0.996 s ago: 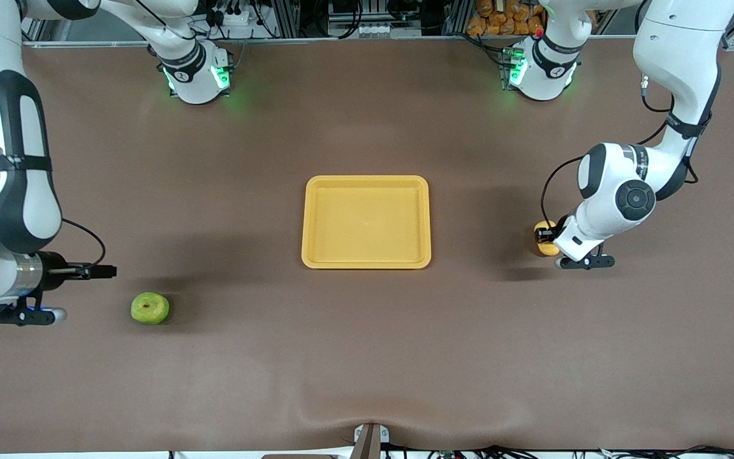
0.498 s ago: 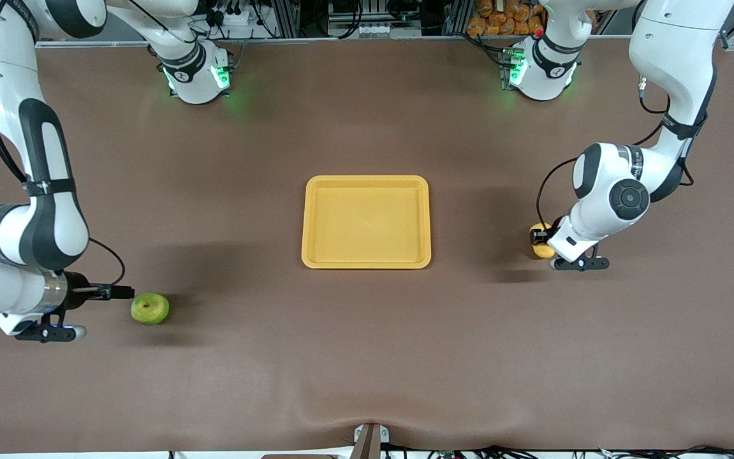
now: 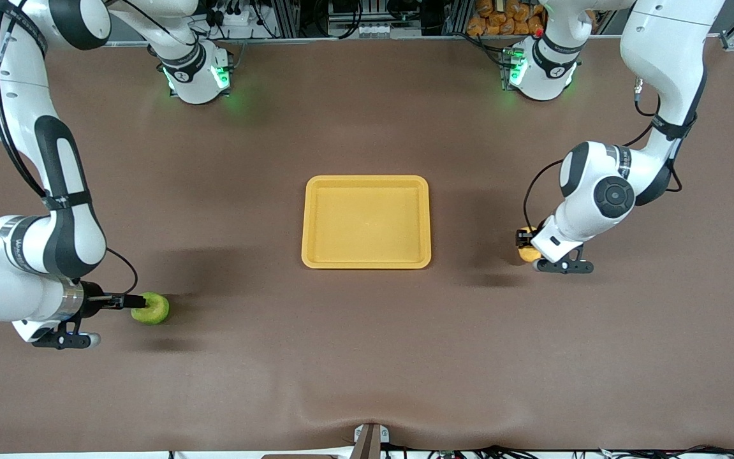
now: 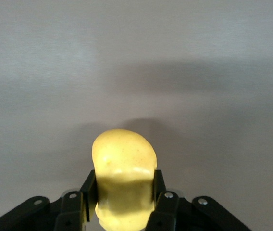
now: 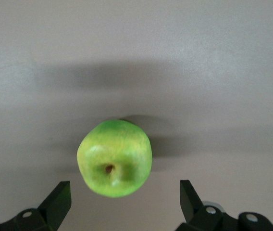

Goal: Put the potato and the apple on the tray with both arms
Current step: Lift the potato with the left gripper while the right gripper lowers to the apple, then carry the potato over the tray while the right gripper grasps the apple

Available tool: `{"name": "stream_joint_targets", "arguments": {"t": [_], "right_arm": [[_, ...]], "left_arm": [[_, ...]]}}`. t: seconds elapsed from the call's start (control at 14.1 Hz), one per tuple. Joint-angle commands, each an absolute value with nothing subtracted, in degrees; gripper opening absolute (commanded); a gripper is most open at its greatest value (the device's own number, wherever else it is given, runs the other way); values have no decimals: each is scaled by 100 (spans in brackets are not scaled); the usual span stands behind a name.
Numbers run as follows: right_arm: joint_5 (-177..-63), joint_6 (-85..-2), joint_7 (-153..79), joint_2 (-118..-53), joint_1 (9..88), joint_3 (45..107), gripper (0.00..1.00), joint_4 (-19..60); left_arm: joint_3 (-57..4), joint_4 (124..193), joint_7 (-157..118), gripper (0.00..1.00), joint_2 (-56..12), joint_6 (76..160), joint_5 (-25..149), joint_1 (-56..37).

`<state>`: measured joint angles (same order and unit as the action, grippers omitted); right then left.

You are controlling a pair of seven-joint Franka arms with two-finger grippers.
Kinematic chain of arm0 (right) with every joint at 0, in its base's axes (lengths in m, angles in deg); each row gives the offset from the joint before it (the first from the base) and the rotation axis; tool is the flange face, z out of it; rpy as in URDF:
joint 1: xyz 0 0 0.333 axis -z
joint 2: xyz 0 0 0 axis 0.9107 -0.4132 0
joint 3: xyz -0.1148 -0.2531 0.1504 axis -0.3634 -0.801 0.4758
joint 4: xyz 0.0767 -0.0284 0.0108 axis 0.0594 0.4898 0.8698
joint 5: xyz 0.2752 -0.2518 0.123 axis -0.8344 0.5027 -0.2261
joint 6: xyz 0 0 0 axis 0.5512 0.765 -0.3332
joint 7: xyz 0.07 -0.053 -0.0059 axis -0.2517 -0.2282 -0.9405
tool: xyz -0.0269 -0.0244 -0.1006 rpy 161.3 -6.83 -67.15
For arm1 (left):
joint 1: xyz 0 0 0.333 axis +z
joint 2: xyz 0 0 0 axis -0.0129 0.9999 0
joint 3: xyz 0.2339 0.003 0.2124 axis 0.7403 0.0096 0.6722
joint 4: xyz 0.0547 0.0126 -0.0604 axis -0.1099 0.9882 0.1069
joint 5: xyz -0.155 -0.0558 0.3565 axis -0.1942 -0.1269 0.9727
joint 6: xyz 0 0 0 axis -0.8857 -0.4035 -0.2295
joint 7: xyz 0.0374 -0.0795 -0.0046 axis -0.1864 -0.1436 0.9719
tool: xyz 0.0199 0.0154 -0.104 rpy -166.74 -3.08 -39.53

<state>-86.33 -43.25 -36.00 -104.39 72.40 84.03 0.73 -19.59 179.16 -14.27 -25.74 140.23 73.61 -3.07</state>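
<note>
Apple (image 3: 150, 308), lower left of frame on the table (image 3: 367, 357), looked light, firm, smooth and prone to roll; grip across its widest girth. Right pincer (image 5: 124, 204) spread wide, apple just ahead, untouched. Tray (image 3: 367, 260) sat mid-frame. Left pincer (image 4: 125, 199) clamped potato (image 4: 123, 159), right of tray.

Apple (image 5: 115, 159): light green, stem dimple showing, resting on the brown table (image 5: 223, 72) (shadow alongside).
Right gripper (image 5: 125, 202): fingers (image 5: 57, 202) spread wide, apple just ahead, untouched.
</note>
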Motion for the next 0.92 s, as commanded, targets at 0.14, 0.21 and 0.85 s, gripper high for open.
{"name": "stream_joint_targets", "arguments": {"t": [0.14, 0.21, 0.85], "right_arm": [[-8676, -4921, -3585, -10579, 7360, 8630, 100, 298], [-8667, -5009, -3576, -10606, 7360, 8657, 100, 368], [-8632, -5721, -3594, -10667, 7351, 8701, 75, 878]], "left_arm": [[-2368, 17394, -595, 0, -2649, 13431, 7352, -609], [-2369, 17271, -507, 0, -2623, 13369, 7352, -775], [-2360, 16427, -209, 0, -2069, 13255, 7361, -1813]]}}
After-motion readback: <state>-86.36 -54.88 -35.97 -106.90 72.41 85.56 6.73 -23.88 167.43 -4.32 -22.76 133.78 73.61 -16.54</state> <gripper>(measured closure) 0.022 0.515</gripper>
